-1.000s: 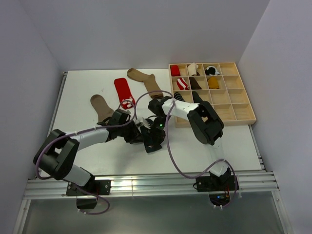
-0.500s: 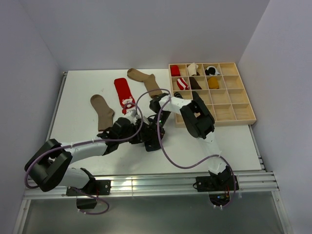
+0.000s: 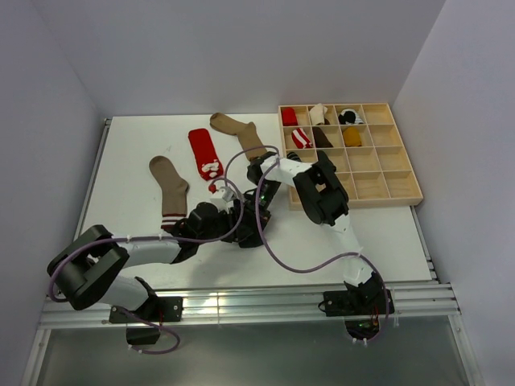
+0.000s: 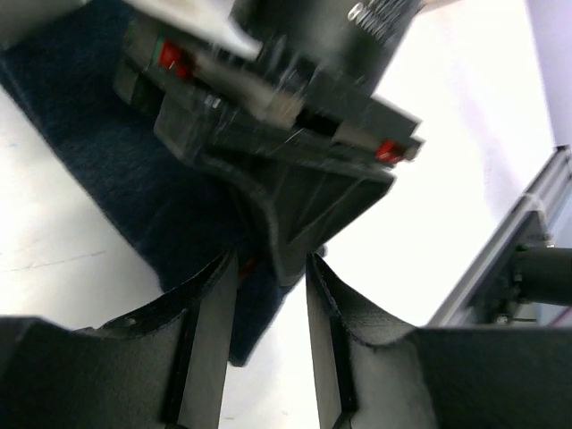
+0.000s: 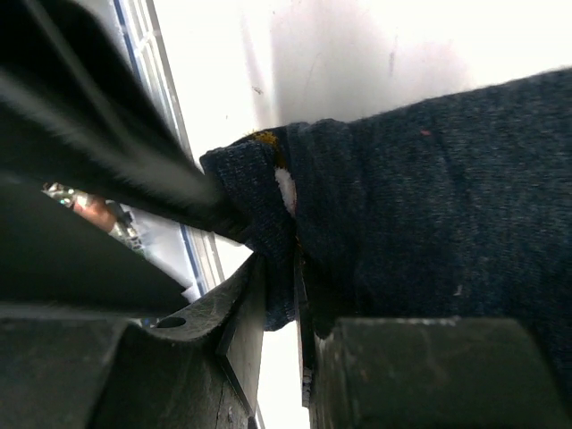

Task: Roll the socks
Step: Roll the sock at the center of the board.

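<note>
Pinching the navy sock (image 5: 429, 197), right claw (image 5: 293, 281) clamped tight; left claw (image 4: 266, 295) parted just beside it.

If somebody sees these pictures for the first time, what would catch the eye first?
Both arms meet at the middle of the table over a navy sock: the right gripper is shut on its bunched end, and the open left gripper sits close against it. Behind them a tan sock, a red sock and a brown sock lie flat. A wooden tray at the rear right holds rolled socks.
</note>
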`<state>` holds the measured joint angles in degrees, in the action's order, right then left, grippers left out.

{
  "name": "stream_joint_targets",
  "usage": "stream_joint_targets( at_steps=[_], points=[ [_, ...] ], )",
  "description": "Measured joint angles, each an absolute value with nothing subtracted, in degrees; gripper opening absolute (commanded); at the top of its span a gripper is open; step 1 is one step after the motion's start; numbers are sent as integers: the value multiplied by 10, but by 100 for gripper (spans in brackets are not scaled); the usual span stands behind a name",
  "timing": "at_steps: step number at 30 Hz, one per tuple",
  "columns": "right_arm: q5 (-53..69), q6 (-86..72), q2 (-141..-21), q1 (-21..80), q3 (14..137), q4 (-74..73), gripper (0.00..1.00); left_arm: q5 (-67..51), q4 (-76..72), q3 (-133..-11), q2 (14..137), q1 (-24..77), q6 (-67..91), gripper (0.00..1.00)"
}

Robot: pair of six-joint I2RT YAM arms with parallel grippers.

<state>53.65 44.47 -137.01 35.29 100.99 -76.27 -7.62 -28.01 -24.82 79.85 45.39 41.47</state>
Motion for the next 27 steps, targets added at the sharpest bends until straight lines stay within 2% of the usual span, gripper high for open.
stream_joint_targets(
  at_steps=[7,19,25,27],
  points=[
    [549,443,-1383,344,1018,-775,24,-75,-294,-247,841,456,396,42],
    [562,423,-1397,333,1028,-781,24,-77,-307,-231,843,456,396,40],
    [562,413,-1397,331,1028,-780,25,-77,-305,-234,854,456,402,29],
    [560,408,-1397,329,1028,-775,27,-80,-303,-241,863,456,406,19]
  ],
)
